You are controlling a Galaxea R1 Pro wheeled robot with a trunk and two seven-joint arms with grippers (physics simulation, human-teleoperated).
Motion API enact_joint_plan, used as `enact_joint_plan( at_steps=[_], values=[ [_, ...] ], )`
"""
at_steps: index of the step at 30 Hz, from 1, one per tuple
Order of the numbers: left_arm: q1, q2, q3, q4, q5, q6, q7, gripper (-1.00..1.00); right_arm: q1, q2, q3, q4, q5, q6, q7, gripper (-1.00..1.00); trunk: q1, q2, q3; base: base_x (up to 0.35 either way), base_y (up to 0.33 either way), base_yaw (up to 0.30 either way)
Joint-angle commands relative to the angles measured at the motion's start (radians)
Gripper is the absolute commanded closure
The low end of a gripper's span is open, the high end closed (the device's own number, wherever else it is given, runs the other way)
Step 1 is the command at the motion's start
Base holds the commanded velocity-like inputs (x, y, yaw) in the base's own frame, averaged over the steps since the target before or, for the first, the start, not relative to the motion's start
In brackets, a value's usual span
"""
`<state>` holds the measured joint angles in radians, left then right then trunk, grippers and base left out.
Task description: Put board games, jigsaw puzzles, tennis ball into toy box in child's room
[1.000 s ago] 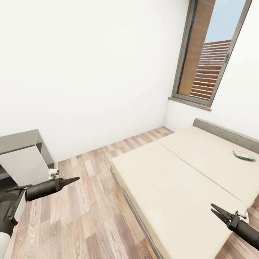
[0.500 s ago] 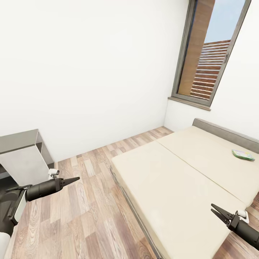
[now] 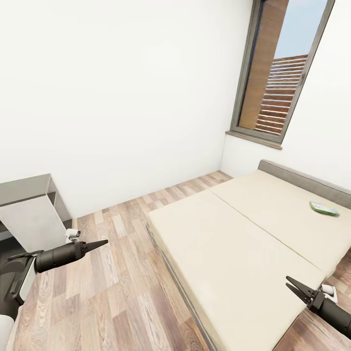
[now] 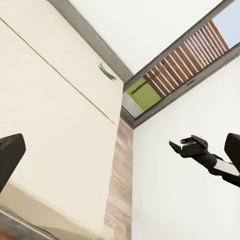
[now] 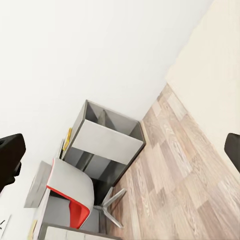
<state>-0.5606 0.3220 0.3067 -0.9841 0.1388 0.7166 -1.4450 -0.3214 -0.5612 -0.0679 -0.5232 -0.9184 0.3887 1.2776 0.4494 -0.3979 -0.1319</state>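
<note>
Cream-beige bed (image 3: 234,243): it sat a little upper-left in the head view than a second before; the whole picture had shifted alike, so the camera moved, not the mattress.
Board game (image 3: 324,208): a flat green-and-white box lay on the far right part of the bed, near the grey headboard (image 3: 302,178); against the mattress seam it kept the same spot as earlier. From the left wrist it showed as a thin green sliver (image 4: 107,71) on the mattress beside the headboard edge.
Left gripper (image 3: 100,243): it hung over the wood plank floor (image 3: 112,292), at the same place in the head view as before; there its fingers read as one closed point, while the left wrist view had dark fingers at both picture edges, so I cannot tell.
Right gripper (image 3: 295,287): it hovered over the near corner of the bed, unchanged, jaws parted and holding nothing; the left wrist camera also caught it (image 4: 185,146) against the white wall.
Window (image 3: 282,73): tall, grey-framed, with brown slats outside; from the left wrist a green patch showed behind the slats.
Right wrist extras: the grey table (image 5: 107,145) with its open compartments, and a red and white swivel chair (image 5: 72,197) just beside it.
Table in head view: a grey corner (image 3: 29,204) at the left edge.
</note>
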Motion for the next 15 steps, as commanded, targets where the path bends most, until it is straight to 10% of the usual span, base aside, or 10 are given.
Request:
enact_joint_plan(
  at_steps=[1,15],
  values=[
    [-0.001,0.000,0.000,0.000,0.001,0.011,-0.003,-1.00,-0.001,0.000,0.000,0.000,-0.005,0.010,0.002,-1.00,0.001,-0.002,-0.002,-0.003,-0.006,0.000],
    [-0.001,0.000,0.000,0.001,0.001,0.011,-0.003,-1.00,-0.001,0.001,0.001,0.000,0.034,0.010,0.003,-1.00,0.001,-0.002,-0.002,-0.001,-0.001,0.000]
  ],
)
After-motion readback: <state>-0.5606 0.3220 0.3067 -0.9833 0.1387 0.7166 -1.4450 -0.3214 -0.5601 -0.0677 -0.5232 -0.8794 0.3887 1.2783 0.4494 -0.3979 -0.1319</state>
